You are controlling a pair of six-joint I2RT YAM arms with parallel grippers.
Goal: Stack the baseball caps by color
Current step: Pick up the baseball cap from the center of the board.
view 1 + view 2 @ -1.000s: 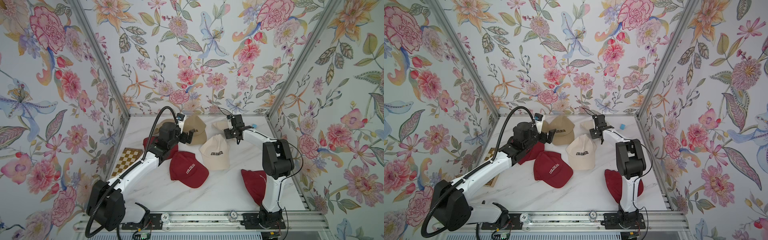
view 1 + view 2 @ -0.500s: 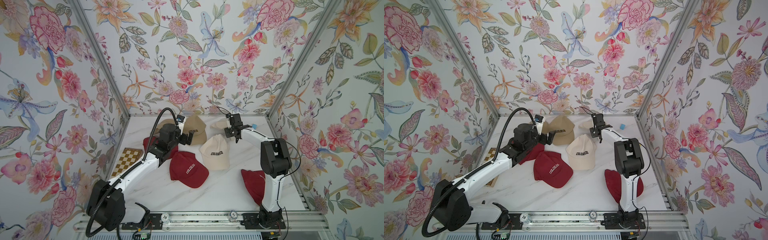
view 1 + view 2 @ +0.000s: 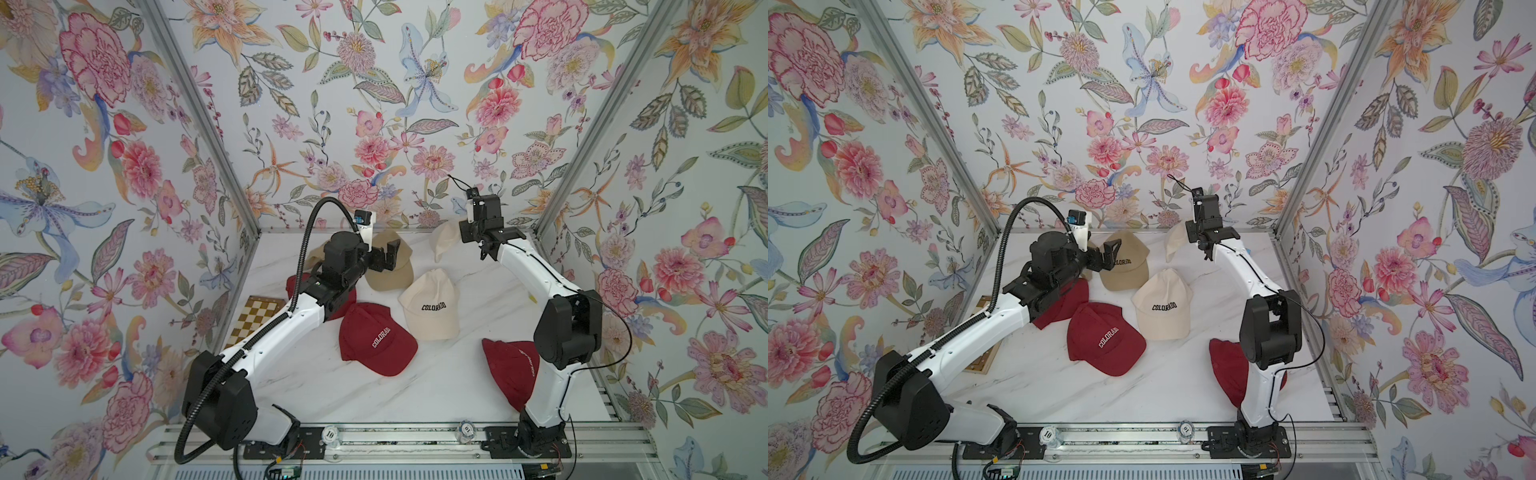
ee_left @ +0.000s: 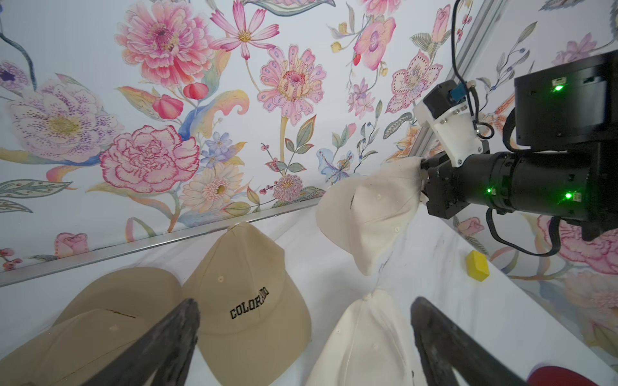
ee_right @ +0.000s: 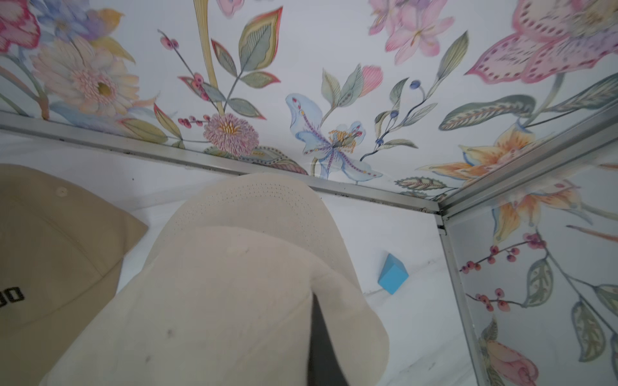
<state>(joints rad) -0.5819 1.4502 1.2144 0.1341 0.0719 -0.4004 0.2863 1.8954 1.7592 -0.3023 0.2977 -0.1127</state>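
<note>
Left wrist view shows right gripper (image 4: 422, 182) clamped on cream cap (image 4: 368, 214), left gripper (image 4: 304, 300) apart

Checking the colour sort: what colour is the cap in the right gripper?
Cream. The left wrist view shows the held cap best, in the right gripper.

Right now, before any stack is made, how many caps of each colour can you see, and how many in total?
Dark red caps: 3
Tan caps: 2
Cream caps: 2
Total: 7
</note>
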